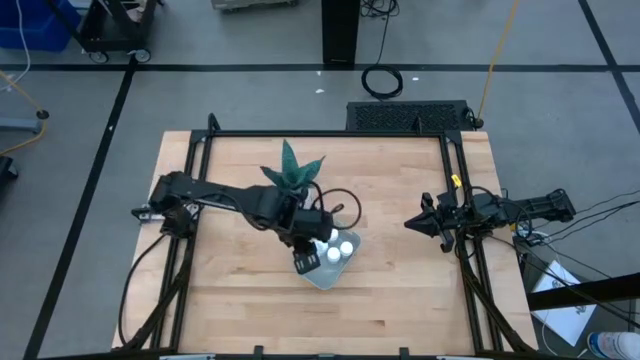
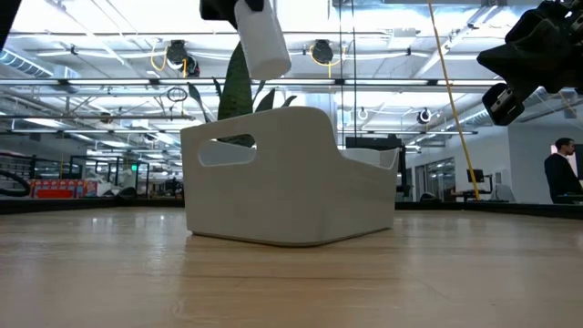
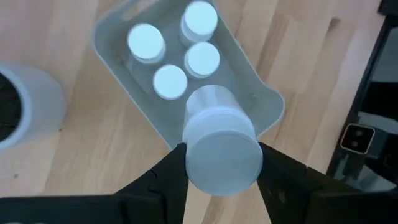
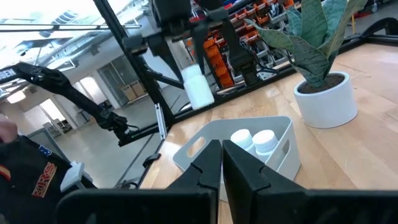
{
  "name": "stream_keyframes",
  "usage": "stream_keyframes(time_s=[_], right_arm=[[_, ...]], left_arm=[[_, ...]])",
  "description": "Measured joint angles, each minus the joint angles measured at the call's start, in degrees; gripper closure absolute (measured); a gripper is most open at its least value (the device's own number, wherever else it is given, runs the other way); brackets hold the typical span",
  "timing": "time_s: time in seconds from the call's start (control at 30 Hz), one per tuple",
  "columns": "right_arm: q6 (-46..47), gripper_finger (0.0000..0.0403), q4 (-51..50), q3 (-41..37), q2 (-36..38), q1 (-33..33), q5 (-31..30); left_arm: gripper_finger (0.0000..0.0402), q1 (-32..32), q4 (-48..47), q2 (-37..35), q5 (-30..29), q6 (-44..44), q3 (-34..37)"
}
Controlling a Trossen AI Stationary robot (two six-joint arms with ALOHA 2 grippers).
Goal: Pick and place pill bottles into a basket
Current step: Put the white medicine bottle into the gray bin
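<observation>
With the left gripper [image 3: 219,163] jaws clamped on the fifth bottle [image 3: 219,146] above the basket [image 3: 264,99], lower it beside the four bottles [image 3: 170,81] before releasing; right gripper [image 4: 222,163] jaws nearly closed, empty.

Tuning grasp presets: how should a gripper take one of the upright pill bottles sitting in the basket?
Come straight down and pinch across the round cap or upper body. The four bottles stand upright, clustered inside the basket, whose walls block side approach. The left gripper holds the fifth bottle by its cap end.

Basket [image 2: 291,178]: rests on the wooden worktop [image 2: 291,282], handle slot facing the camera
Pill bottle [image 2: 262,38]: held tilted above the basket
Plant [image 2: 239,91]: leaves rise behind the basket
</observation>
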State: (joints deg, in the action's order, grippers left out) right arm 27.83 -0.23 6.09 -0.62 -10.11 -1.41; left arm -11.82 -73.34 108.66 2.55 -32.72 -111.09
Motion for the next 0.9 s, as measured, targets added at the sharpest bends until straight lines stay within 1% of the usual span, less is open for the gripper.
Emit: stream_keyframes(time_s=[0.2,0.4,0.47,0.67,0.77,0.9], right_arm=[[0.0,0.0394,0.0,0.0,0.0,0.0,0.0],[0.0,0.0394,0.0,0.0,0.0,0.0,0.0],[0.0,0.0394,0.0,0.0,0.0,0.0,0.0],[0.0,0.0394,0.0,0.0,0.0,0.0,0.0],[0.0,0.0394,0.0,0.0,0.0,0.0,0.0],[0.0,0.0394,0.0,0.0,0.0,0.0,0.0]], left_arm=[[0.0237,-0.9,0.2,3.6,1.0,1.1,0.0],[0.0229,-1.1,0.2,7.5,3.6,2.8,0.0],[0.0236,-1.1,0.2,8.5,3.6,3.8,0.0],[0.0237,-0.3,0.2,11.2,3.4,4.1,0.0],[0.0237,0.0,0.6,11.8,4.1,4.5,0.0],[0.0225,0.0,1.8,12.0,4.8,4.4,1.1]])
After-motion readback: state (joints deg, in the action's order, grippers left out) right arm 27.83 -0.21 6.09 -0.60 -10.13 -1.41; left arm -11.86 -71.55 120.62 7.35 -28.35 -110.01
